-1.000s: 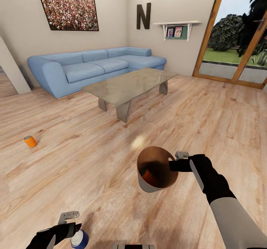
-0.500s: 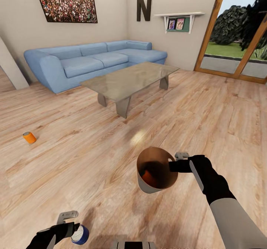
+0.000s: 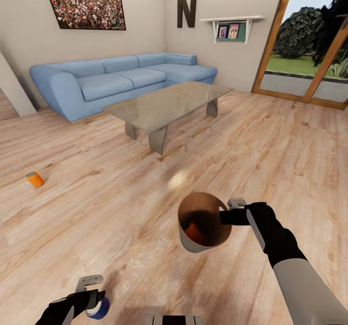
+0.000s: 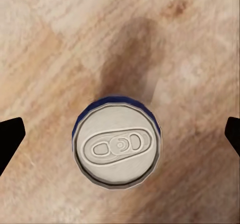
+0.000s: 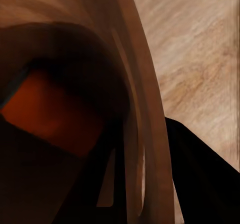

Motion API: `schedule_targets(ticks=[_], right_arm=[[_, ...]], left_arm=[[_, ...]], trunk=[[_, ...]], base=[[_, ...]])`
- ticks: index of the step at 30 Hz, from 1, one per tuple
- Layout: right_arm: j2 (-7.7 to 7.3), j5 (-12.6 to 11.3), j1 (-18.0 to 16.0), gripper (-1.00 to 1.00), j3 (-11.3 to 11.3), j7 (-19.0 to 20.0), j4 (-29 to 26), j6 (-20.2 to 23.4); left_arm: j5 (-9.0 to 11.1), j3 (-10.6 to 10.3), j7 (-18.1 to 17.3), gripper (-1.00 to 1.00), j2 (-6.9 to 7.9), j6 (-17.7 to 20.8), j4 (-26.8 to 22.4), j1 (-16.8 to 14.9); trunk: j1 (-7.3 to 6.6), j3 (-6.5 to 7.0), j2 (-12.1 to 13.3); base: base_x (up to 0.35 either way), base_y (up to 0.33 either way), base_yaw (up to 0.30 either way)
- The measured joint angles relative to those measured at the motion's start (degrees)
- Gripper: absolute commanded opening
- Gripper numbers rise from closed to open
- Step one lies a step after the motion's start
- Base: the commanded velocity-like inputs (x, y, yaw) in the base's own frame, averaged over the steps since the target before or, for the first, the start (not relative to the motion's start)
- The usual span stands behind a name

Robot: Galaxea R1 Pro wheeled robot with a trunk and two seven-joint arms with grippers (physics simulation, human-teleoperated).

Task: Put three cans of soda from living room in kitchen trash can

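A dark blue can of soda (image 3: 98, 308) stands upright on the wood floor, its silver top (image 4: 117, 146) facing the left wrist view. My left gripper (image 3: 92, 291) hovers over it, open, with the fingers wide on either side and not touching. A pale grey tash can (image 3: 189, 242) with a copper-brown inside (image 5: 145, 109) hangs off the floor, my right gripper (image 3: 231, 212) shut on its rim. One orange can (image 3: 190, 228) lies inside it (image 5: 55, 109). Another orange can (image 3: 35, 179) sits on the floor far to the left.
I am in the living room. A glass coffee table (image 3: 164, 103) stands ahead, a light-blue corner sofa (image 3: 111, 81) behind it. Glass garden doors (image 3: 309, 49) are at the right. A pale wall edge (image 3: 12, 90) juts in at far left.
The whole view has shifted slightly, so the camera moved. The blue can now sits more directly under my left gripper. The right gripper and the bin look unchanged.
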Motion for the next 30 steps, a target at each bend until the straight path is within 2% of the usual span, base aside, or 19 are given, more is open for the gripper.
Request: schedule_targets(ticks=[4,14,23,30], right_arm=[[-0.04,-0.78,0.01,-1.0,0.0,0.02,-0.01,0.12],[0.07,-0.59,0.05,-1.0,0.01,0.01,-0.01,0.15],[0.06,-0.64,0.07,-1.0,0.01,0.01,0.0,0.13],[0.12,-0.6,0.06,-1.0,0.09,-0.03,-0.01,0.12]], left_arm=[[0.0,-0.02,-0.12,1.0,-0.08,-0.03,0.01,-0.02],[0.0,-0.02,0.01,1.0,-0.11,-0.04,-0.02,0.0],[-0.01,-0.03,0.08,1.0,-0.11,-0.04,0.01,0.0],[0.0,-0.02,0.01,1.0,-0.11,-0.04,-0.03,0.0]], trunk=[[0.0,0.0,0.0],[0.0,0.0,0.0],[0.24,-1.99,-0.12],[0.23,-1.99,-0.12]], base=[[0.0,-0.032,0.0],[0.0,-0.006,0.0],[0.0,0.0,0.0],[0.027,0.0,0.0]])
